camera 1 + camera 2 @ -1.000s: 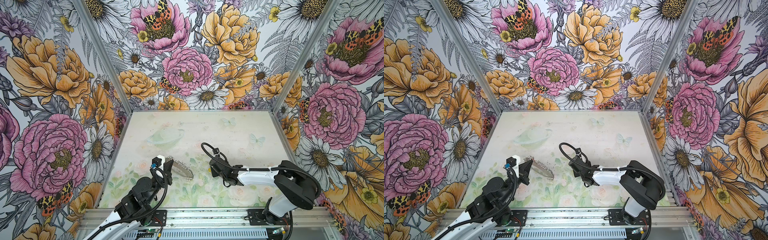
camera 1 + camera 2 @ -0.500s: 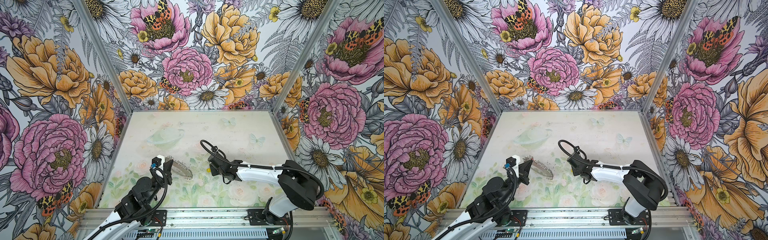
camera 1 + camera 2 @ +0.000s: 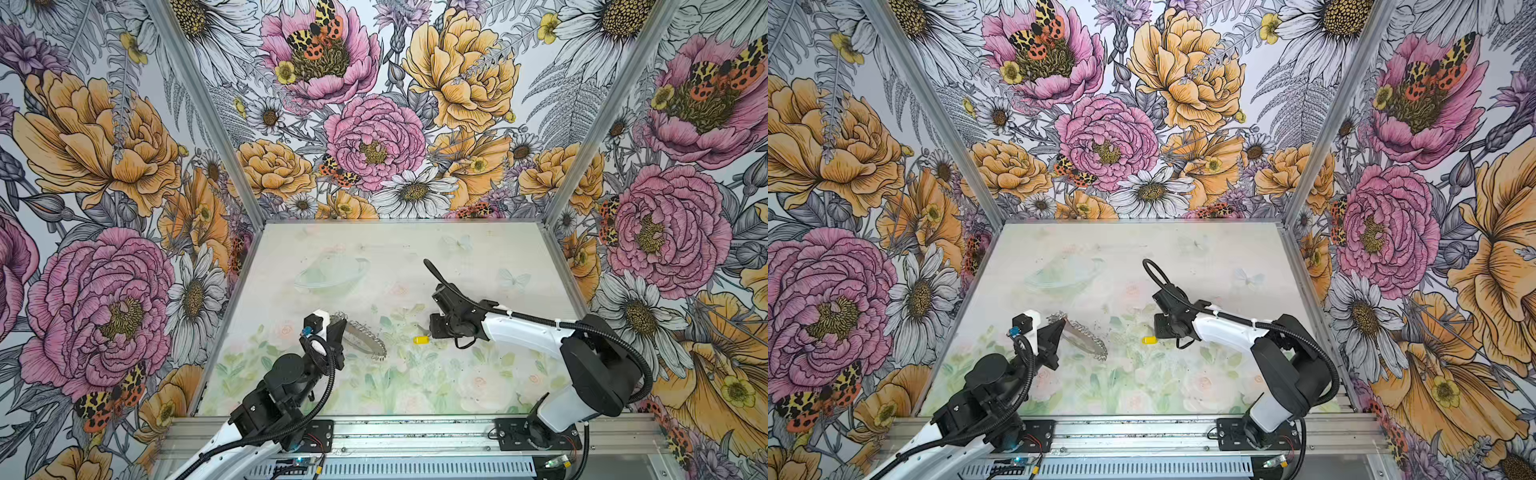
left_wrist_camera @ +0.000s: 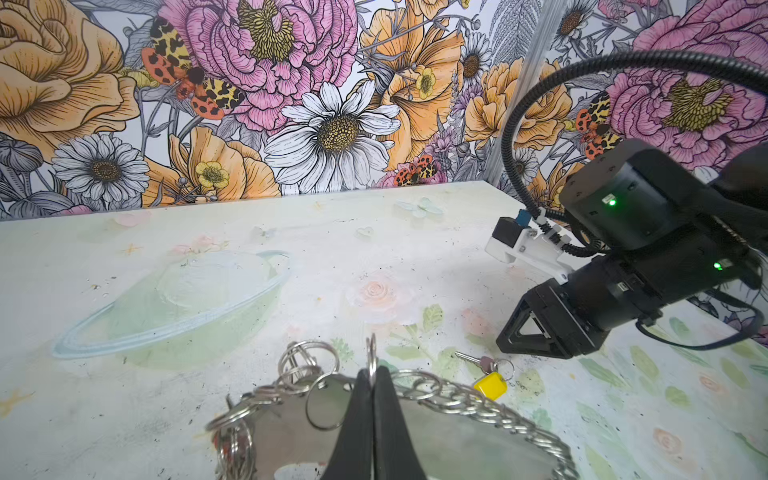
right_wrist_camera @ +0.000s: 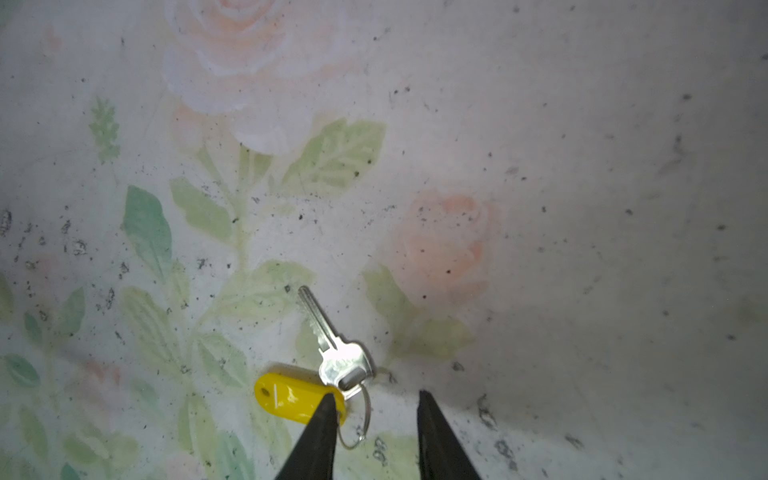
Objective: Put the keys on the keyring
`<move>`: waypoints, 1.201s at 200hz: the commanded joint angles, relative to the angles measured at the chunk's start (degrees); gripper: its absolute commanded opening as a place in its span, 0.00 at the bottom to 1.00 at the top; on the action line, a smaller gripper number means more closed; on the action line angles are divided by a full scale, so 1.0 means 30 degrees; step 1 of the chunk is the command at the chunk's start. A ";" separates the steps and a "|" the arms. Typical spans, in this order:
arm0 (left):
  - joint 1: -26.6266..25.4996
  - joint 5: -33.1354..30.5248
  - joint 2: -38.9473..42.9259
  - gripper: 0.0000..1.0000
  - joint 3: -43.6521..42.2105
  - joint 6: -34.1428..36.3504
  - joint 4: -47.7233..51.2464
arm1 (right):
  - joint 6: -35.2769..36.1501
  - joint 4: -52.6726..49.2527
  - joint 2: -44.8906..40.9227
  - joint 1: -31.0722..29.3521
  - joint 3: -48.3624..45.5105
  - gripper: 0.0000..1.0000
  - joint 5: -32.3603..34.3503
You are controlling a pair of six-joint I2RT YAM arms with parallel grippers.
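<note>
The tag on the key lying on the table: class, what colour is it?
Bright yellow; the tag shows best in the right wrist view.

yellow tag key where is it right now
In both top views the yellow-tagged key lies on the table near its middle, just at the tips of the open right gripper, with the keyring apart on its left.

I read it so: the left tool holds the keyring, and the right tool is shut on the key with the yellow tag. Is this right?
Not quite. The right tool is open, not shut on the key: the right wrist view shows its jaws apart and the key, with its yellow tag, lying on the table. The left tool does hold the keyring.
</note>
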State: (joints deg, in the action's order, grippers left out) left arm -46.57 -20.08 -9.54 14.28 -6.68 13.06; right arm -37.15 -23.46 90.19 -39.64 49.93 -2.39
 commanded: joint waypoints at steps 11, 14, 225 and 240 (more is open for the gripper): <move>0.0181 0.0334 0.0012 0.00 -0.0073 0.0185 -0.1335 | -0.0355 -0.0089 0.0604 0.0325 0.0735 0.33 -0.1588; 0.0172 0.0356 0.0012 0.00 -0.0059 0.0176 -0.1321 | -0.0336 -0.0082 0.0653 0.0344 0.0777 0.33 -0.1643; 0.0178 0.0364 -0.0022 0.00 -0.0068 0.0179 -0.1365 | -0.0236 0.0077 0.1999 0.0864 0.1022 0.11 -0.3015; 0.0172 0.0364 -0.0032 0.00 -0.0059 0.0186 -0.1363 | -0.0282 0.0130 0.1755 0.0878 0.0950 0.08 -0.3047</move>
State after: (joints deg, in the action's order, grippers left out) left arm -46.57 -19.92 -9.54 14.28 -6.68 13.06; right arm -37.93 -23.57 95.50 -37.41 51.66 -10.85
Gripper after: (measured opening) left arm 0.050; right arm 0.097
